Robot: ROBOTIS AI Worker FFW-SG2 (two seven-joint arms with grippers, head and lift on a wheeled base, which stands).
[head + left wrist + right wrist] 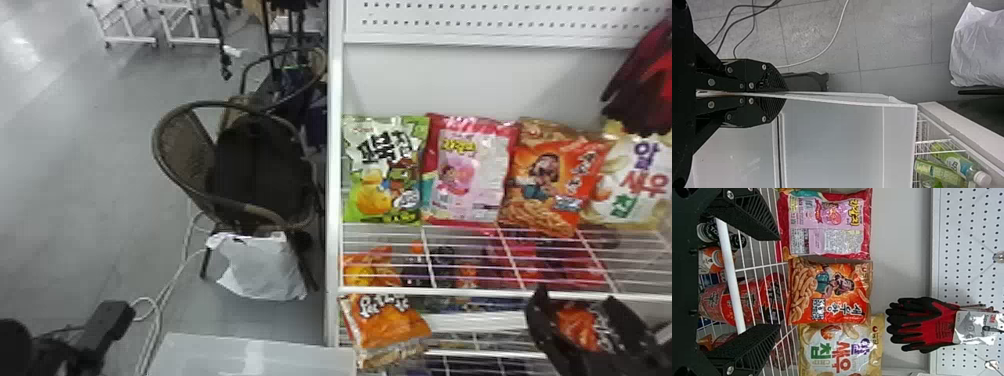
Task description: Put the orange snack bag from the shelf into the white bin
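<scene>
Orange snack bag (828, 291) stands upright on the wire shelf (450, 291), between the pink bag (826, 223) and the pale bag (840, 352). Lower down, the white bin (836, 137) has its rim (867, 103) pinched in the left claw (784, 93). Expect something light, soft, slick, with crushable contents. Right claw (778, 282) is wide: squeeze gently at mid-height, from both side edges.

White wire shelf (450, 292): green bag (385, 195), pink bag (467, 175), orange snack bag (555, 175), cream bag (632, 185), upright in row.
</scene>
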